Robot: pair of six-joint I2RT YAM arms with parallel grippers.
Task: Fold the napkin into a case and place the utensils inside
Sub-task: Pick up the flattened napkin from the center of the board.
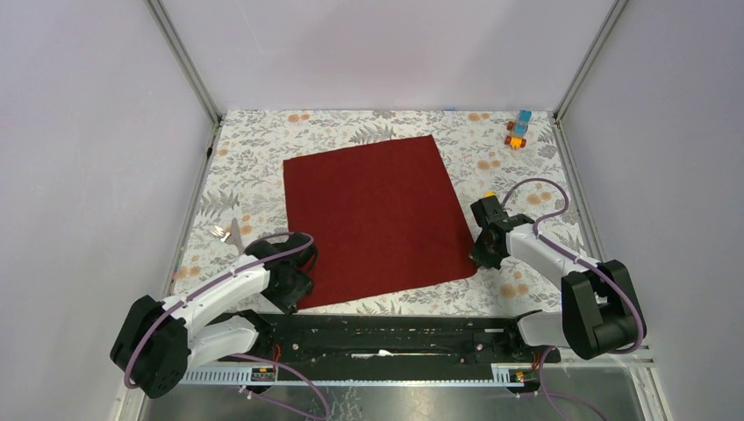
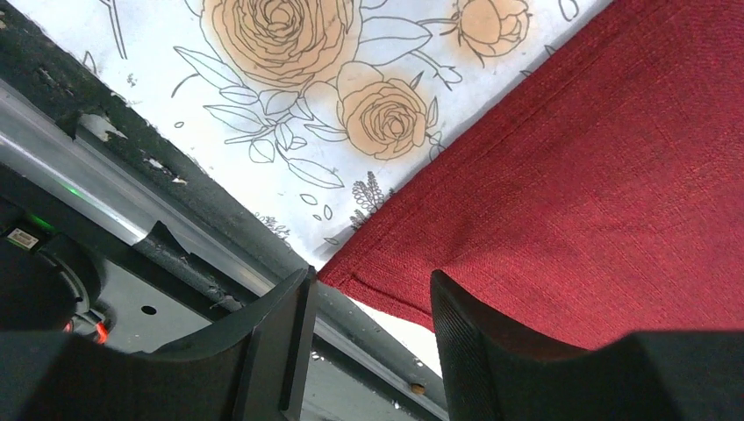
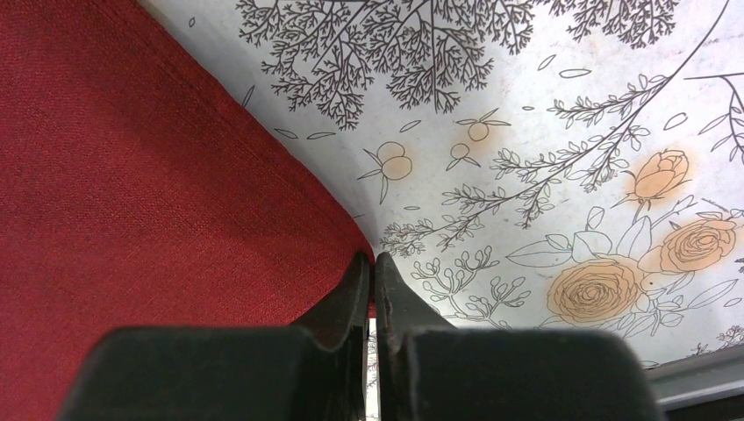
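At the far left of the overhead view, the silver utensils point(image 1: 225, 232) lay on the floral tabletop point(image 1: 254, 158), well apart from the cloth and clear enough to tell fork from knife. Neither wrist camera caught them.

The left hand point(image 1: 296, 285) sat at the near-left corner of the napkin point(image 1: 373, 219); from above its jaws were hidden under the wrist. The left wrist view settled it: the hand point(image 2: 370, 289) stood partly open and held nothing. The hemmed corner lay in the gap, with one finger point(image 2: 478, 342) over the red cloth and the other over the black base rail point(image 2: 132, 228). That corner lay just beside the rail, with only a thin strip of bare tabletop between them.

The napkin was spread flat as one full square, unfolded, in the middle of the tabletop. A margin of bare print showed along all four edges, widest on the right.

The right hand point(image 1: 482, 253) sat at the near-right corner. Its wrist view showed the fingers point(image 3: 351, 294) pressed together on the napkin's corner point(image 3: 132, 193), the hem curving up into the tips. Bare floral tabletop point(image 3: 544, 105) spread to its right.

Far right, at the back corner, small toy blocks point(image 1: 518, 132) stood by the frame post, well apart from the cloth.
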